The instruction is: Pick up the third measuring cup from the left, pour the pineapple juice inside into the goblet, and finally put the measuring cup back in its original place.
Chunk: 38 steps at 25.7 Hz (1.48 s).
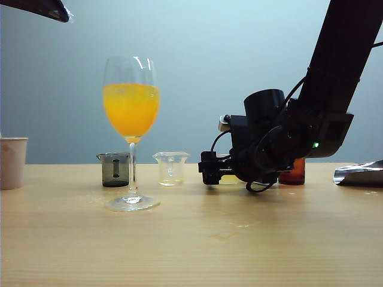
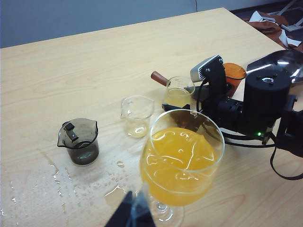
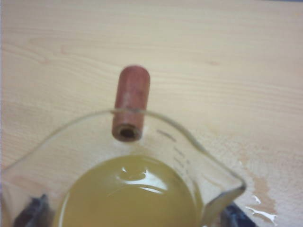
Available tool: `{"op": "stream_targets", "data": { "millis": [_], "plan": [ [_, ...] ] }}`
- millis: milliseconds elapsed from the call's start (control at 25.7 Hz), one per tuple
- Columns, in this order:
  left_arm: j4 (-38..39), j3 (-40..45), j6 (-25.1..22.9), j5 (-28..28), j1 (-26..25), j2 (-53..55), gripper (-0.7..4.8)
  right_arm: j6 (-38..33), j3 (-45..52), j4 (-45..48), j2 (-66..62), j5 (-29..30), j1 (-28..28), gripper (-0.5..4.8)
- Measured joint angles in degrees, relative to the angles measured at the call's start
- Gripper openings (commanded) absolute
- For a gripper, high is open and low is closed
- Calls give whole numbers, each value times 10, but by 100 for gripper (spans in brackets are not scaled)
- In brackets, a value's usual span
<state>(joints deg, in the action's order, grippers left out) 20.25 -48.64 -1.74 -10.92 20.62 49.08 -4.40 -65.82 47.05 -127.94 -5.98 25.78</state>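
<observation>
Closing in on the third measuring cup (image 2: 179, 92)

Your right gripper (image 1: 210, 168), right of centre, brackets it, jaws wide; centre before squeezing. Left gripper (image 2: 130, 213), bottom edge: jaws unreadable.

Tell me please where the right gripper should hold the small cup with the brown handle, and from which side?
Grip the clear wall of the cup, below its flared rim, coming from the side opposite the brown handle. The right gripper is already there, open, with the cup between its fingers. The rim should stop slipping.
</observation>
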Motion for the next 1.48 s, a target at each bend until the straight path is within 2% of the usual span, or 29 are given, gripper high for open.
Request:
{"op": "stream_targets", "data": {
  "millis": [351, 468, 585, 702, 780, 819, 1208, 1481],
  "plan": [
    [1, 0, -13, 0, 0, 0, -6, -1, -5, 0, -5, 0, 0, 479],
    [1, 0, -13, 0, 0, 0, -6, -10, -6, 2, -6, 0, 0, 371],
    [1, 0, -13, 0, 0, 0, -6, -13, -8, 5, -9, 0, 0, 319],
    [1, 0, -13, 0, 0, 0, -6, -14, -9, 11, -12, 0, 0, 289],
    [1, 0, -13, 0, 0, 0, -6, -14, -9, 11, -12, -2, 0, 188],
    [2, 0, -13, 0, 0, 0, -6, -14, -9, 11, -12, -3, 0, 172],
    [4, 0, -13, 0, 0, 0, -6, -14, -7, 3, -5, -3, 0, 171],
    [3, 0, -13, 0, 0, 0, -6, -13, -7, -12, 49, 10, 0, 171]
  ]
}}
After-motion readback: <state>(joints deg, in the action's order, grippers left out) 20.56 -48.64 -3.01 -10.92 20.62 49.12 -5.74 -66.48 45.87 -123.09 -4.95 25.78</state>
